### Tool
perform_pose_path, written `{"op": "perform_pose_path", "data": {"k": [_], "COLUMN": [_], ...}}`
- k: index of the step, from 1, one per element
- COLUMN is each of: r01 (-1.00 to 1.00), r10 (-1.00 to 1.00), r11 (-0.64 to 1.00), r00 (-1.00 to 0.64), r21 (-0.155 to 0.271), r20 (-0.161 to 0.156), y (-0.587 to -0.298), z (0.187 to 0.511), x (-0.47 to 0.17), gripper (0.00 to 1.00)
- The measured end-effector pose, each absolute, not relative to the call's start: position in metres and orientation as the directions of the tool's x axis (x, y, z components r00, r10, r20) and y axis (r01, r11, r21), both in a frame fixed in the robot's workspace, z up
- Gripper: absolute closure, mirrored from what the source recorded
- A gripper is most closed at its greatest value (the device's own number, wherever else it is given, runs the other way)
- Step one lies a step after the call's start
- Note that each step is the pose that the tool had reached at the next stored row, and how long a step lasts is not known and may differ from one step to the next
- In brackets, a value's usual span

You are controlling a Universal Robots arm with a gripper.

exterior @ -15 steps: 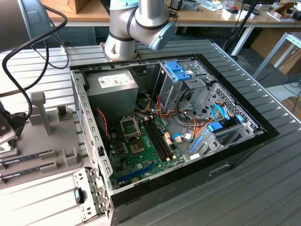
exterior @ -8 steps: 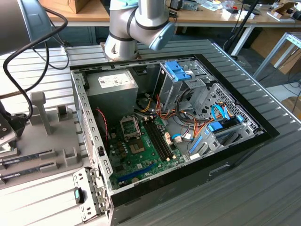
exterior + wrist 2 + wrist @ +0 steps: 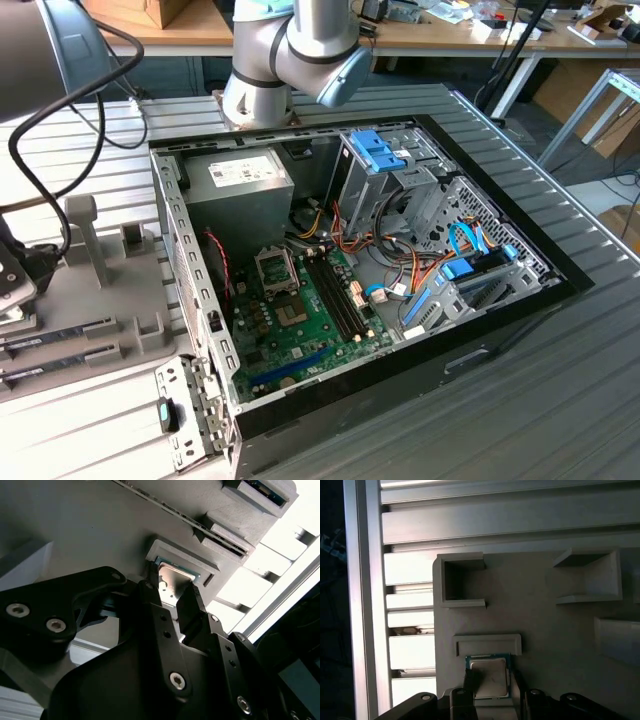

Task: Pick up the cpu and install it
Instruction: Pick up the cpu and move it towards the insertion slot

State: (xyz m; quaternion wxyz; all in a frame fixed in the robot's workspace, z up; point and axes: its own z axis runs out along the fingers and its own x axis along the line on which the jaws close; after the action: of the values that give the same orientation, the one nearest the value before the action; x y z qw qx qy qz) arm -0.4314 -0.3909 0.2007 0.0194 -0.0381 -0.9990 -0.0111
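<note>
The cpu (image 3: 490,672), a small silver-topped square with a thin green rim, lies flat in a shallow recess of the grey holder block (image 3: 535,605). In both wrist views my gripper (image 3: 491,681) is down over it, one black finger against each opposite edge. The second wrist view shows the cpu (image 3: 175,576) between the two fingertips (image 3: 151,591) of the gripper (image 3: 172,587). In the exterior view the gripper (image 3: 14,285) is at the far left over the grey holder (image 3: 100,300). The motherboard's socket (image 3: 275,270) lies uncovered inside the open computer case (image 3: 480,330).
Long memory sticks (image 3: 55,335) rest in slots of the holder beside the gripper. Upright grey posts (image 3: 85,235) stand on the holder. Black cables (image 3: 60,110) hang from the arm. The case holds a grey power supply (image 3: 240,190), blue drive bays (image 3: 380,150) and loose wiring.
</note>
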Motion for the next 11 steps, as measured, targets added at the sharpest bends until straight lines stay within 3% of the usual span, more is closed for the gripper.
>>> {"op": "perform_pose_path", "data": {"k": [11], "r01": [0.077], "r10": [0.076], "r11": [0.997], "r00": [-0.996], "r21": [0.02], "r20": [0.04], "y": [-0.3909], "z": [0.1951], "x": [-0.4314], "gripper": [0.58]}}
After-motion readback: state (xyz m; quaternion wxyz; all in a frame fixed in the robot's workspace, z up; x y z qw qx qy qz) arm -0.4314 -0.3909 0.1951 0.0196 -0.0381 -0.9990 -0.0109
